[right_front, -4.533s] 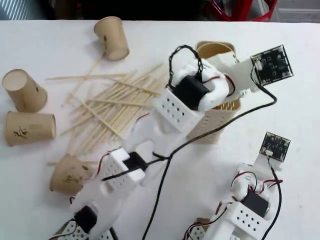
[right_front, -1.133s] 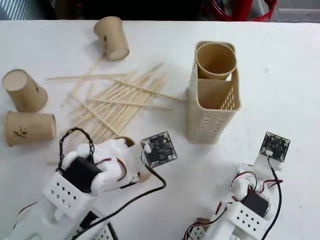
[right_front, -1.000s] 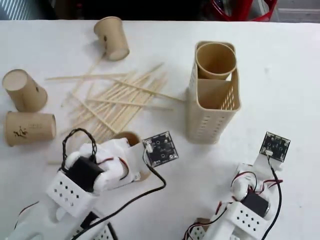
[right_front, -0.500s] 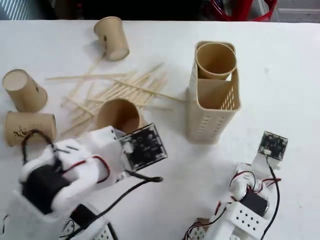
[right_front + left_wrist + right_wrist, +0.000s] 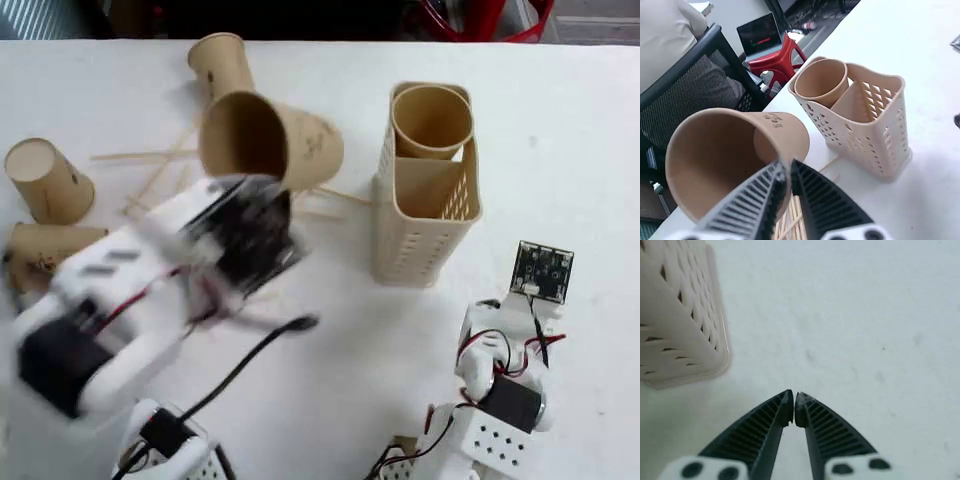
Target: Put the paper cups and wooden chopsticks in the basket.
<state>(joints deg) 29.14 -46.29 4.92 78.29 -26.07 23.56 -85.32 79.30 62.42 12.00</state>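
Note:
My left gripper (image 5: 788, 166) is shut on the rim of a brown paper cup (image 5: 725, 155), held tilted in the air. In the high view this cup (image 5: 275, 140) hangs over the wooden chopsticks (image 5: 150, 160), left of the beige basket (image 5: 425, 235). One paper cup (image 5: 432, 120) stands in the basket's far compartment. Three more cups lie on the table: one at the back (image 5: 220, 60) and two at the left (image 5: 45, 180) (image 5: 40, 248). My right gripper (image 5: 793, 407) is shut on nothing, low over bare table beside the basket's corner (image 5: 680, 315).
The right arm (image 5: 500, 390) sits at the front right of the white table (image 5: 560, 130). The left arm (image 5: 120, 300) crosses the front left and hides part of the chopstick pile. A red stool (image 5: 772, 52) and a black chair (image 5: 700, 85) stand beyond the table's far edge.
The left arm has raised the cup off the front of the table and carried it back toward the basket. The right arm has barely shifted.

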